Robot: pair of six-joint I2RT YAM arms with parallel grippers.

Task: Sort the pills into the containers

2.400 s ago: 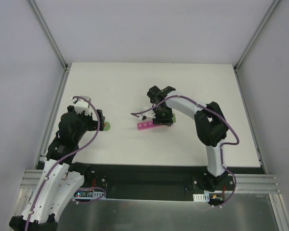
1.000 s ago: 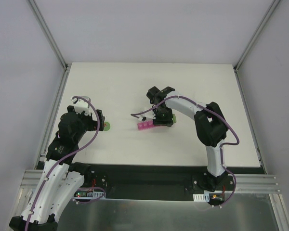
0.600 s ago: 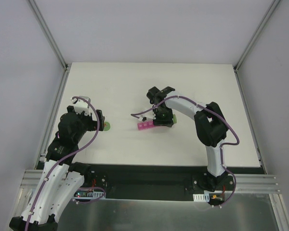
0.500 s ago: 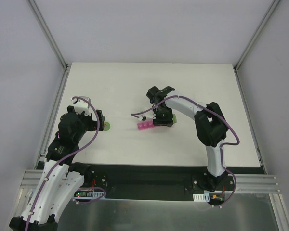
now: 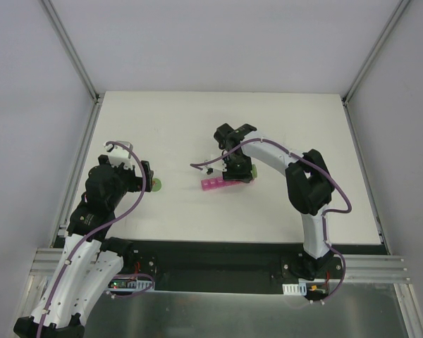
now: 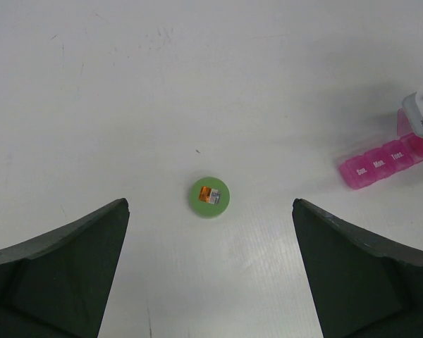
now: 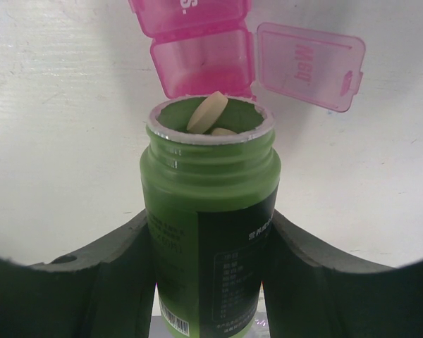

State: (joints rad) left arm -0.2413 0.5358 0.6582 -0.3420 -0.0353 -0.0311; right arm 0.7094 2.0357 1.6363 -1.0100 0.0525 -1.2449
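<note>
The containers (image 7: 201,60) are a pink strip; one compartment stands open with its lid (image 7: 308,65) flipped to the right. My right gripper (image 7: 210,218) is shut on a green pill bottle (image 7: 197,190), uncapped and tipped with its mouth just before the open compartment. Pale pills (image 7: 206,113) lie at the bottle's mouth. From above, the right gripper (image 5: 234,169) hangs over the right end of the strip (image 5: 215,186). My left gripper (image 6: 209,205) is open and holds nothing, above the table near the green bottle cap (image 6: 210,196). The strip (image 6: 381,163) lies to its right.
The green cap (image 5: 157,186) lies on the white table (image 5: 268,120) beside the left gripper (image 5: 146,176). Metal frame posts and grey walls stand along the table's left, right and far edges.
The right gripper with the bottle has shifted very slightly over the strip. The left arm has not moved.
</note>
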